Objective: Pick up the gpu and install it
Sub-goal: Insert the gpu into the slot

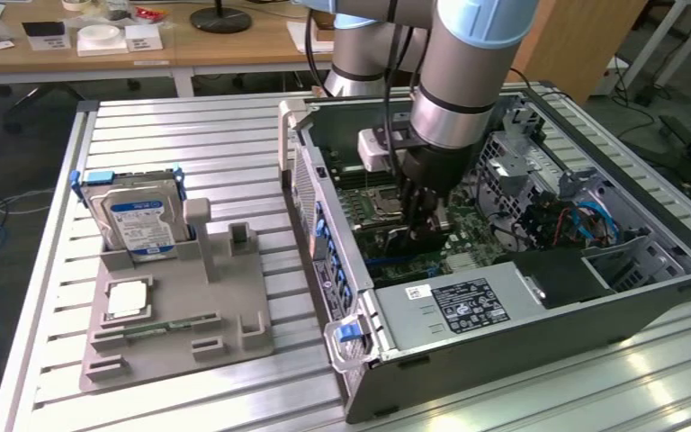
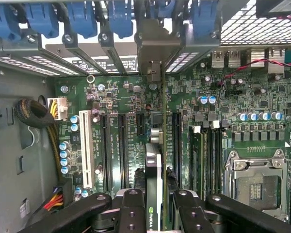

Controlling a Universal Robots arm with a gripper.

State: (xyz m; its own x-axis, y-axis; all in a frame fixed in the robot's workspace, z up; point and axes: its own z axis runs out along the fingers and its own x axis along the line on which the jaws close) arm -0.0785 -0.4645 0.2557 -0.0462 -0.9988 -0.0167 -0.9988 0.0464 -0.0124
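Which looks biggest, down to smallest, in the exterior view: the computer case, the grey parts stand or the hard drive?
1. computer case
2. grey parts stand
3. hard drive
The differences look plain, so nearness to the camera hardly matters.

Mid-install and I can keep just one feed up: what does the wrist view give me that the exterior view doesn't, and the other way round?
Wrist view: the gpu edge-on, held in the gripper, its silver bracket at the case's rear slot openings, with the white expansion slot further along. Whether the card is seated I cannot tell.
Exterior view: the arm reaching down into the open case, and the holder tray with the hard drive outside it.
Both: the motherboard and the empty CPU socket.
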